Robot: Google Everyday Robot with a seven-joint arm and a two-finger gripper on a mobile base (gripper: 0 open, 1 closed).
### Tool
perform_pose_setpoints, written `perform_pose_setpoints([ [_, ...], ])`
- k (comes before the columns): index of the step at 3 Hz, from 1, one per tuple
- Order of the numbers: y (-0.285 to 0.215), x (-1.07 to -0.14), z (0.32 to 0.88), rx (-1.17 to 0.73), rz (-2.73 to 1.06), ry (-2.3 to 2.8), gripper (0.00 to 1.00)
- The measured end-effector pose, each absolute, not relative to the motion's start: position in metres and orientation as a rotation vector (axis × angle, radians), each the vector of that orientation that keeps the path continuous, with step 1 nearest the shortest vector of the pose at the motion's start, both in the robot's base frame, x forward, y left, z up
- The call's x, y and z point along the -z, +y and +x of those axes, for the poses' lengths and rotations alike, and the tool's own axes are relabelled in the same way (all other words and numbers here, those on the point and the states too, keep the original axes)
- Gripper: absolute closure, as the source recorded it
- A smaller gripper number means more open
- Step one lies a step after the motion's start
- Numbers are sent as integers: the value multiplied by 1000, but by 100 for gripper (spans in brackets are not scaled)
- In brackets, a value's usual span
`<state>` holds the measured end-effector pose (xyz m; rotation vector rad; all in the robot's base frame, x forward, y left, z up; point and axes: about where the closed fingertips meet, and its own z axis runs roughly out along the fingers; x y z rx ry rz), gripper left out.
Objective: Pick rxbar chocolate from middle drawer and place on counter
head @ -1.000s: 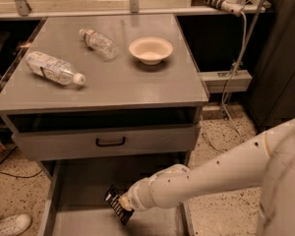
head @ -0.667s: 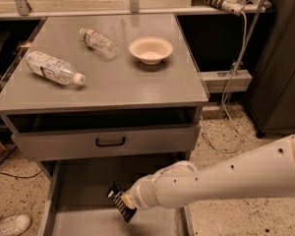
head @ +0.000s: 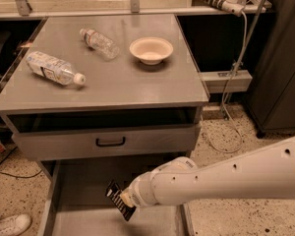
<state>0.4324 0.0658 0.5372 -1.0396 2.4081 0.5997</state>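
We logged gripper (head: pixel 124 201) pinching rxbar chocolate (head: pixel 114 192), bar tilted, over middle drawer (head: pixel 78 181) floor, below bench front edge. We judged: back out, clear upper drawer front (head: pixel 152 139), rise, set on counter (head: pixel 137 85) front-right corner, away from water bottles (head: pixel 54 68), bowl (head: pixel 151 50).

Left water bottle (head: pixel 54 69), far water bottle (head: pixel 99 43), cream bowl (head: pixel 151 50), white sneaker (head: pixel 10 225).
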Motion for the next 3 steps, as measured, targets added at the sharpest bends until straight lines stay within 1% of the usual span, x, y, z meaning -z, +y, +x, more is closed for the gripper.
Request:
perform_pose_setpoints([
  [3, 66, -648, 427, -449, -1133, 2381, 100],
])
